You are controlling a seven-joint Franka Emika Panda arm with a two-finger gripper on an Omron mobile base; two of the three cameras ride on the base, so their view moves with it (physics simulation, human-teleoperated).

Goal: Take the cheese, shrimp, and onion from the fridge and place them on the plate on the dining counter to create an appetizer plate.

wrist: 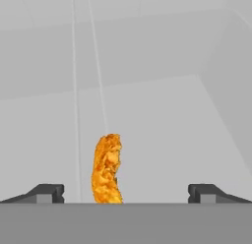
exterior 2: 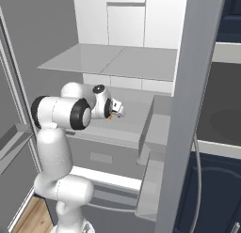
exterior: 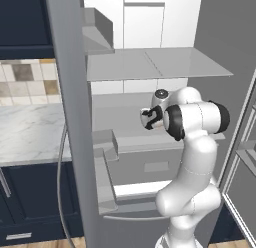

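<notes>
The shrimp [wrist: 107, 169], a thin curled orange piece, lies on a pale grey shelf inside the fridge [exterior: 150, 67]. In the hand view it sits between my gripper's [wrist: 125, 194] two dark fingertips [wrist: 47, 193], a little left of centre, with the jaws spread wide and nothing touching it. From the right base view, an orange speck of the shrimp [exterior 2: 111, 117] shows just under the gripper [exterior 2: 117, 110], which reaches in over the middle shelf. From the left, the gripper [exterior: 146, 118] is partly hidden by my forearm. The cheese, onion, plate and dining counter are out of view.
A glass shelf [exterior 2: 113, 63] hangs above the hand, and a grey drawer [exterior: 155, 167] sits below it. The open fridge door with its bins [exterior: 105, 157] stands close on the left. A marble wall counter [exterior: 30, 132] with a tiled backsplash lies beyond the door.
</notes>
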